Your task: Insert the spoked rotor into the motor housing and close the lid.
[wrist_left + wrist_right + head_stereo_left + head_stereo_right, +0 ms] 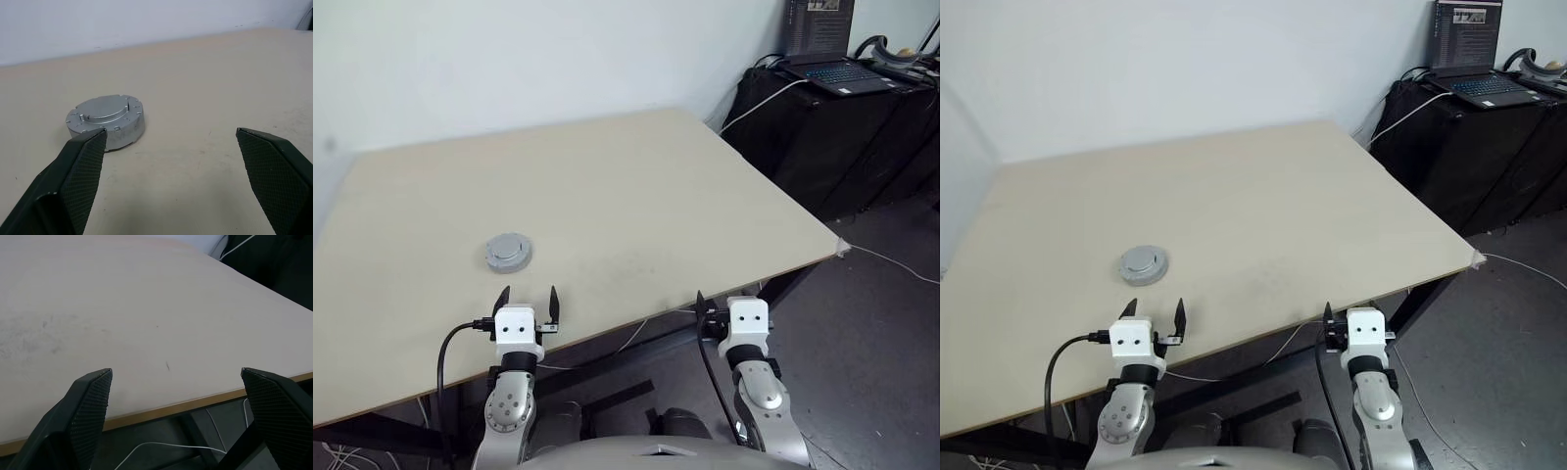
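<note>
Risk looks low now: the motor housing (508,253) sits on the desk (636,196) as one closed grey puck, the lid (102,108) apparently already seated on top. The spoked rotor is presumably inside, which cannot be checked. The left gripper (529,299) hovers just short of the housing on the robot's side, fingers (80,166) spread wide and empty. The right gripper (176,382) hangs well to the housing's right at the desk edge, fingers likewise spread. A careless forward push by the left fingers could slide the housing or lift the lid if it sits loose.
</note>
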{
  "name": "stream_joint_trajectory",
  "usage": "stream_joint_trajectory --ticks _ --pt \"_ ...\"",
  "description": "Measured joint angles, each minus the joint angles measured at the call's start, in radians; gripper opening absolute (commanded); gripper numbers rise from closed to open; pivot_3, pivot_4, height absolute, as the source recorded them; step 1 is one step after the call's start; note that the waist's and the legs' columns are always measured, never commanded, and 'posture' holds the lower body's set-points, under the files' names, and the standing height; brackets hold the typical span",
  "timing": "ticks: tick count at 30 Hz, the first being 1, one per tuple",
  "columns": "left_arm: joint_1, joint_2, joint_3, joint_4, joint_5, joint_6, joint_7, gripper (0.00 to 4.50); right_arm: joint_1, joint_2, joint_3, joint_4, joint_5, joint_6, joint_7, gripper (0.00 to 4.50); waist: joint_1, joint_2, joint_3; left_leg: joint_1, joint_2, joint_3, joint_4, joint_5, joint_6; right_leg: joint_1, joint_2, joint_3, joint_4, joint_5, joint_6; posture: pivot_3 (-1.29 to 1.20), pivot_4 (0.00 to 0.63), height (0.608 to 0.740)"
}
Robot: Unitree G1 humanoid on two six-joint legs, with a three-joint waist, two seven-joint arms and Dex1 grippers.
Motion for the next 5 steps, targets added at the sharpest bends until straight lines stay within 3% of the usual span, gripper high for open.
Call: stream_joint_trajectory --ticks 5 --pt "0.0 0.008 0.001 0.0 0.0 0.0 0.0 4.47 -0.01 0.003 0.0 0.0 0.0 0.0 0.005 4.5 0.0 0.0 0.0 0.0 0.0 0.0 0.0 0.0 0.0 0.0 0.0 -0.001 0.0 0.0 0.0 0.0 0.0 0.74"
